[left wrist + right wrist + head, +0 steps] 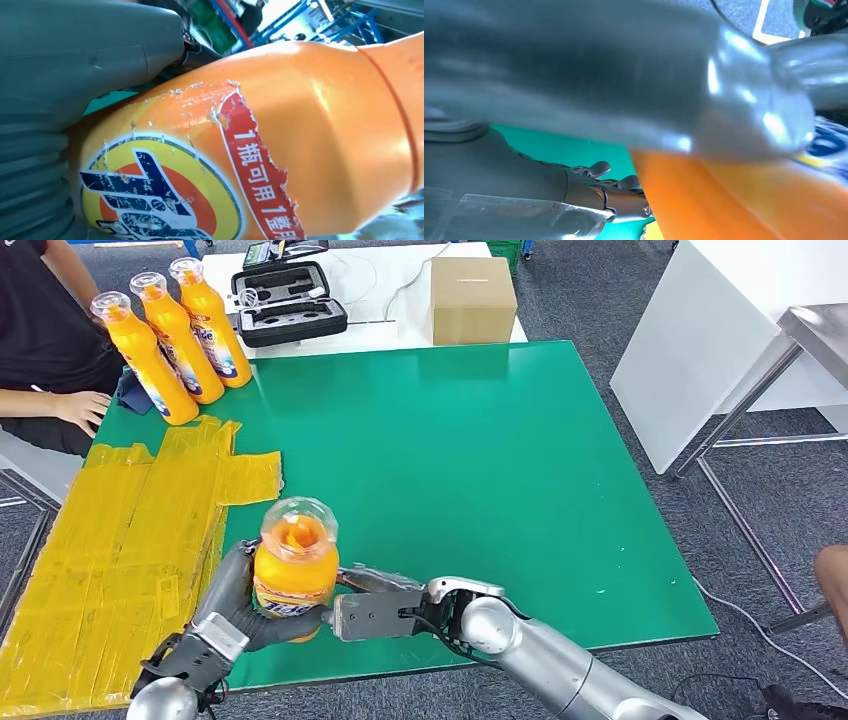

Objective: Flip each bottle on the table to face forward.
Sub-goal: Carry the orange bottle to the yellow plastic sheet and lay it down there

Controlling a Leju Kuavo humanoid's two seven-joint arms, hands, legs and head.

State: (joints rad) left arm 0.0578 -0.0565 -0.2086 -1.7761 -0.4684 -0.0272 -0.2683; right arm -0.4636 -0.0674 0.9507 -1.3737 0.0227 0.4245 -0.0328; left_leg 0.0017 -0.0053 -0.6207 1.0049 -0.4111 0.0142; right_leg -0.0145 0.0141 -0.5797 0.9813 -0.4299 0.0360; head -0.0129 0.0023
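Two hands on one orange bottle at the near edge

Widest of all is the green table [480, 470], with a patch of yellow tape strips [120, 560] covering its left side. Behind it stands a white table [380, 300] carrying a cardboard box [472, 300] and an open black case [288, 305]. A person in a black top sits at the far left, one hand [78, 408] resting on the green table's corner. Three orange detergent bottles [175, 335] stand upright in a row at the far left corner, close beside one another.

A fourth orange bottle [294, 565] is upright near the front edge, just right of the tape, its clear cap toward the camera. The left hand [232, 605] wraps its fingers around the bottle's left side and grips it. The right hand [375, 612] reaches in from the right, its fingers pressed against the bottle's lower body. The left wrist view shows the bottle's worn, peeling label [165, 195] close up.
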